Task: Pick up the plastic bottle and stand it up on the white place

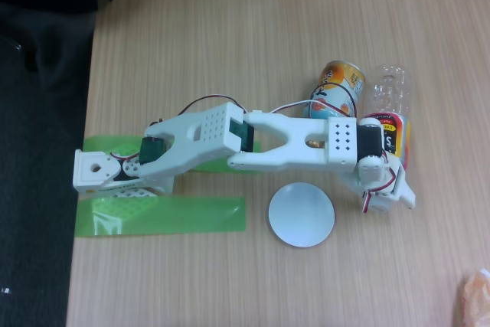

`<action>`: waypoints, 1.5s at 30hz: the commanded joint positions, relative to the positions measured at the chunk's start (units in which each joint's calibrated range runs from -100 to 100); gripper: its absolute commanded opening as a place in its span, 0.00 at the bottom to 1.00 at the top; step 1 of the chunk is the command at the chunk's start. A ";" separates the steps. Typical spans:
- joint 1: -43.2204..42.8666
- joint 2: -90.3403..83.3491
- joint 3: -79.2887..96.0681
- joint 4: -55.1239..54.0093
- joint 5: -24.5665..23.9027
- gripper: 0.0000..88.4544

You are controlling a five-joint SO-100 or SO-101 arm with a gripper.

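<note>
Reaching is the step you are in: your arm stretches across the desk (230, 28) from its base at the left of the fixed view, and the tool (398, 170) sits over the label end of the plastic bottle (387, 101). That bottle lies on its side near the right of the view, clear body pointing up the frame, red and yellow label band partly under the wrist, with the orange can (337, 86) lying just beside it on the left. From this angle the wrist housing hides the fingertips, so I cannot tell whether the tool is open, closed, or already pinching the bottle. The white place (301, 214) lies flat on the desk below the forearm, bare, near the bottle but apart from it, and just right of the green tape strip (161, 216). Your next move, as I judge it, calls for a firm hold on the bottle alone, without catching the can, then a lift and a turn of the wrist so the bottle comes upright before you lower it onto the plate. Watch that the round body does not roll.
</note>
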 commanded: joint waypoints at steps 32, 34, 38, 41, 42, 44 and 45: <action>-0.27 -3.33 -2.71 0.28 0.25 0.13; -0.35 -4.09 -3.89 1.48 0.25 0.13; -0.57 -5.93 -6.60 6.29 0.04 0.13; -0.57 -6.94 -9.41 8.61 -0.22 0.13; -0.50 -7.28 -10.22 9.30 -0.27 0.13; -0.13 -7.95 -11.85 11.01 -0.27 0.13; 0.02 -8.29 -12.67 11.96 -0.27 0.13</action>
